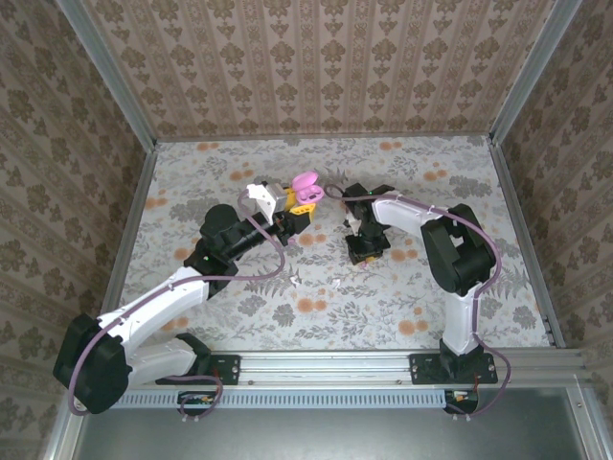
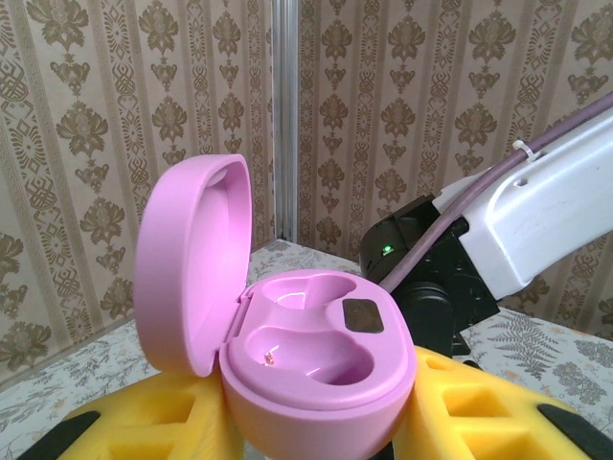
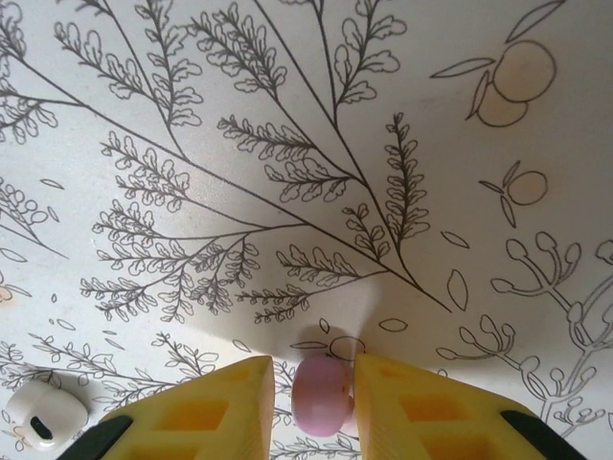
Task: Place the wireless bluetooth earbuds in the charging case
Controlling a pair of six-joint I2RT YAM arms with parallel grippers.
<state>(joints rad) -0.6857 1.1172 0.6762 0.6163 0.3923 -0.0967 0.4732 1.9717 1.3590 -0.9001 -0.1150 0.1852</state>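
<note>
**Case held open by left arm; right fingers around pink earbud**

Left arm: runs from its near-left base diagonally toward the table centre, with the wrist raised. The left gripper (image 1: 299, 205) is clamped on the glossy pink pebble-shaped plastic charging case (image 2: 321, 379). Its yellow fingers (image 2: 479, 412) press on either side of the lower shell. The case is held above the middle of the table, a little toward the far side. The hinged lid (image 2: 192, 268) stands up open, on the left in the wrist view. Two moulded wells face upward, with a dark square patch (image 2: 364, 314) on the rim beside them.

Right arm: rises from its near-right base and folds at a high elbow. The forearm runs left and the wrist points down at the table, just right of the case. The right gripper (image 3: 314, 398) is part open around the small magenta-pink bean-shaped plastic earbud (image 3: 323, 391), with a yellow fingertip on each side. This earbud rests on the cloth.

A small white plastic earbud (image 3: 43, 417) lies on the white floral-printed tablecloth (image 3: 287, 144). In the right wrist view it is to the left of the fingers and apart from them.
</note>
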